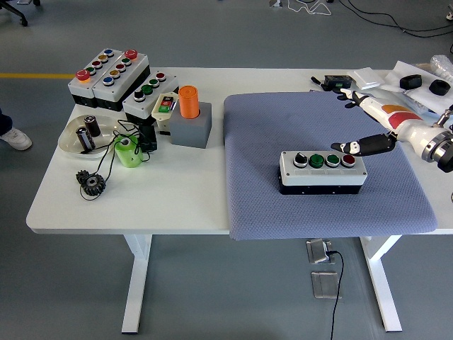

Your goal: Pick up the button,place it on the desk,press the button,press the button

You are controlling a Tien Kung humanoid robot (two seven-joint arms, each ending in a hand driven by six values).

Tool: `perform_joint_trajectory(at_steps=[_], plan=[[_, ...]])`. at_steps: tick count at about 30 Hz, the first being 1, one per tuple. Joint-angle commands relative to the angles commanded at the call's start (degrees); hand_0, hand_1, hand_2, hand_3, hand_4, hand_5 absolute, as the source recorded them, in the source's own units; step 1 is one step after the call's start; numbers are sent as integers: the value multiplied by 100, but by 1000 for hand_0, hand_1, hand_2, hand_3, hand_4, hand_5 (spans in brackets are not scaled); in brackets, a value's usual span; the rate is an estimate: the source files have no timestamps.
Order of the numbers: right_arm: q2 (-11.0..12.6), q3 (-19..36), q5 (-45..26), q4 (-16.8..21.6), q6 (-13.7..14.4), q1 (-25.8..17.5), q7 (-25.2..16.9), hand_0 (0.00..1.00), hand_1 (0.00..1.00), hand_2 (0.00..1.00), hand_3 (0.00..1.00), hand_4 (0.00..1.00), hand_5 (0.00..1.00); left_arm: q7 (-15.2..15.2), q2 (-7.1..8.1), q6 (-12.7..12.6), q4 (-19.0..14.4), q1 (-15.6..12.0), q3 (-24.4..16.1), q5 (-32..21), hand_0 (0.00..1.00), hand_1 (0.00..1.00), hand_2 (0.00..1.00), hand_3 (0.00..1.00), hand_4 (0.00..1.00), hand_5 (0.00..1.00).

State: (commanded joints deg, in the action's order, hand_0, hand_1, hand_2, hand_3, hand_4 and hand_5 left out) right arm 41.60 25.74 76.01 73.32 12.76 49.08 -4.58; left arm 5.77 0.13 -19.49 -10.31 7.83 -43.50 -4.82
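Observation:
A white button box point(323, 171) with a black base lies on the blue-grey mat point(283, 134), right of the table's middle. Its top carries a black knob, two green buttons and a red button point(348, 160) in a row. My right hand point(354, 120) hangs open above and to the right of the box, fingers spread, thumb point(364, 146) just over the red button's end, touching nothing. The left arm is out of view.
Several other button boxes point(110, 76) stand at the table's back left, with an orange cylinder in a grey block point(190, 113), a white dish point(81, 138), a green cup point(127, 151) and black gears point(91, 183). Bags and black items point(410, 81) lie at back right.

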Motion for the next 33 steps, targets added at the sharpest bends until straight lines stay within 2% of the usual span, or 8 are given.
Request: perform_joint_trajectory(at_steps=[5,6,11,12,15,18,27,33], plan=[[115,-31,-583,1,6,-42,20,431,210,328,897,778,398,-2,-3,-3,0,4,-15,-1,654,701,725,498,319,955],[132,-44,-687,0,-25,-44,34,269,8,191,846,709,398,1,-2,-1,0,5,-7,-13,654,700,724,498,319,954],[154,-98,-1202,-15,-198,-30,179,269,8,191,846,709,398,9,-4,1,0,9,-18,-13,654,700,724,498,319,954],[154,-98,-1250,-17,-229,-28,215,192,2,118,784,672,409,9,-5,1,0,10,-19,-13,653,700,724,497,322,953],[161,-93,-1360,-8,-357,-26,330,192,2,118,784,672,409,5,-5,4,0,14,-13,-16,653,700,724,497,322,953],[192,-106,-1341,-4,-495,-27,463,162,2,78,749,649,420,-1,-7,5,0,22,-14,-9,653,700,724,496,322,953],[357,-116,-1134,119,-791,-101,764,148,2,59,728,640,431,-4,-6,5,0,41,-47,19,653,700,724,496,322,954],[445,-161,-1071,283,-849,-182,801,148,2,52,722,633,442,-3,-2,7,0,37,-17,6,653,699,724,496,322,955]])
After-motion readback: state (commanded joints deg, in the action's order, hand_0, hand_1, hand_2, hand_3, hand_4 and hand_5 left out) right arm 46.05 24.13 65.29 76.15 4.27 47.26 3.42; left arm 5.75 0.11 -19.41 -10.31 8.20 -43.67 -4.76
